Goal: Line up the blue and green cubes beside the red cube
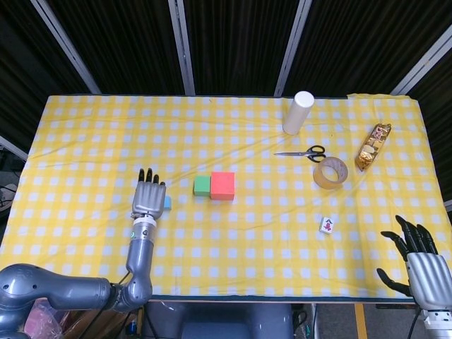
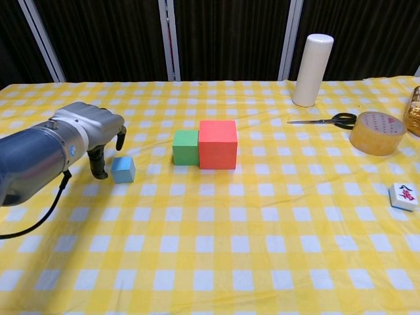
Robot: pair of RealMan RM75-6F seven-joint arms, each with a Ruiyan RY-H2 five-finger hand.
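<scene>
The red cube (image 1: 222, 186) (image 2: 218, 144) stands mid-table with the green cube (image 1: 202, 186) (image 2: 186, 147) touching its left side. The small blue cube (image 1: 167, 203) (image 2: 123, 169) lies apart, further left. My left hand (image 1: 150, 195) (image 2: 92, 131) hovers at the blue cube's left edge and hides part of it in the head view. Its fingers hang down, and one fingertip (image 2: 99, 172) is low beside the cube's left face; nothing is gripped. My right hand (image 1: 422, 260) is off the table's near right corner, fingers spread and empty.
A white cylinder (image 1: 297, 112) (image 2: 312, 69) stands at the back right. Scissors (image 1: 302, 152) (image 2: 327, 121), a tape roll (image 1: 330, 173) (image 2: 377, 132), a gold packet (image 1: 373, 147) and a mahjong tile (image 1: 326, 225) (image 2: 403, 196) lie on the right side.
</scene>
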